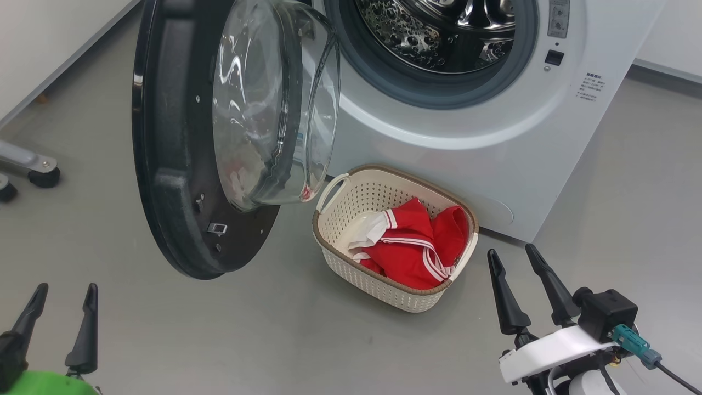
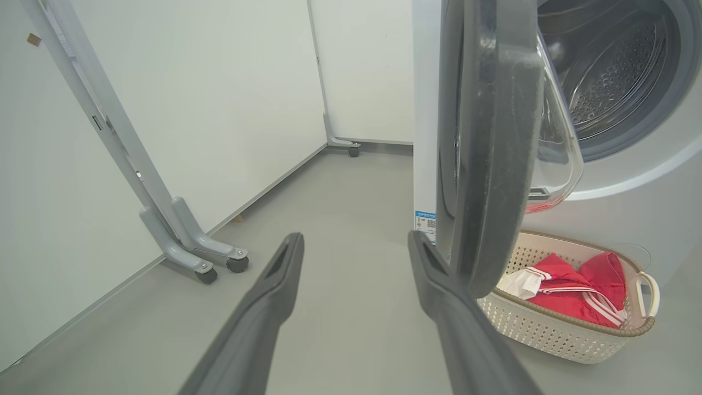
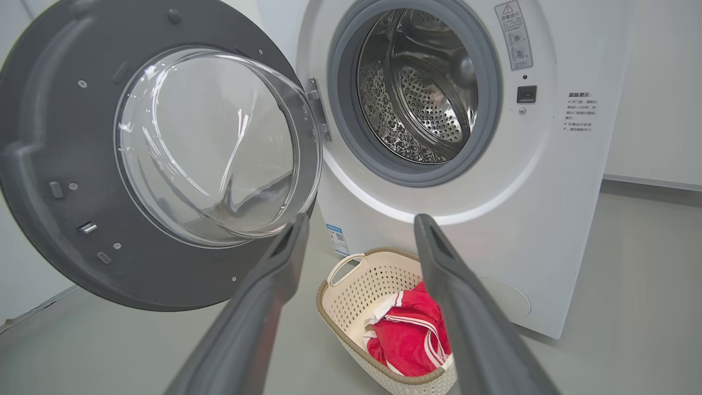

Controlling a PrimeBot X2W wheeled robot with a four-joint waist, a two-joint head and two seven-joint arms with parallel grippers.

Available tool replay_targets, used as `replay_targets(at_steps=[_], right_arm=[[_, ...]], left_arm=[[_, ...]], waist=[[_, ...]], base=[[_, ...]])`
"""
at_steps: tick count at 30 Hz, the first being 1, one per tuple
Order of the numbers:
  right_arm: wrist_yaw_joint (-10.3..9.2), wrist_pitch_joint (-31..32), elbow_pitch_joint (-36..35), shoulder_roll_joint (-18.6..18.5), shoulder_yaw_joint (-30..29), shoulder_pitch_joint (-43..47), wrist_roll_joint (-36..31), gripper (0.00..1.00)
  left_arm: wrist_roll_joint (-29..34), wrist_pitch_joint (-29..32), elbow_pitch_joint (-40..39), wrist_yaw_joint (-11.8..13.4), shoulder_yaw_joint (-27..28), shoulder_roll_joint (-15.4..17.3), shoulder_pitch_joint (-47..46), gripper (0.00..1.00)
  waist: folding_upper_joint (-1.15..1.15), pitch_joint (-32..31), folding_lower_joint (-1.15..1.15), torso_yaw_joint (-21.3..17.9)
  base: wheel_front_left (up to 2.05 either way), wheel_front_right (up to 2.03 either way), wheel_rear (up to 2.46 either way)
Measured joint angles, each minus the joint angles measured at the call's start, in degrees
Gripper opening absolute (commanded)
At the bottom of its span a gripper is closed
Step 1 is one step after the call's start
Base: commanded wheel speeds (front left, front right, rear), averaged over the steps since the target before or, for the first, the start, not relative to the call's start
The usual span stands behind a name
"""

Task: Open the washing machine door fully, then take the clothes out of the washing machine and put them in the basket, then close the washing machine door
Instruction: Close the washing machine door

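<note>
The white washing machine [image 1: 493, 142] stands with its round black-rimmed door [image 1: 181, 137] swung wide open to the left, glass bowl facing the steel drum [image 3: 422, 88]. No cloth shows inside the drum. On the floor in front sits the cream basket [image 1: 351, 192], holding the red clothes [image 1: 417, 247] with white stripes and a pale piece. My left gripper [image 1: 63, 293] is open at the lower left, below the door's edge. In the left wrist view the left gripper [image 2: 355, 241] sits just left of the door rim [image 2: 493, 137]. My right gripper [image 1: 515, 255] is open, right of the basket.
A grey wheeled stand leg [image 1: 33, 162] lies at the far left by the white wall. In the left wrist view a grey frame on castors [image 2: 192, 241] leans along the wall. Grey floor spreads in front of the basket.
</note>
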Motion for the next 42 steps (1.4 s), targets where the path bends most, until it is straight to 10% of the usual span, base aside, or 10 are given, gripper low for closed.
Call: replay_targets(at_steps=[42], right_arm=[[0.07,0.0,0.7,0.9,0.0,0.5,0.0,1.00]], left_arm=[[3.9,-6.6,5.6,0.1,-1.9,-2.0,0.6,1.00]], waist=[[0.00,-1.3,0.00,0.1]], base=[[0.00,0.00,0.00]])
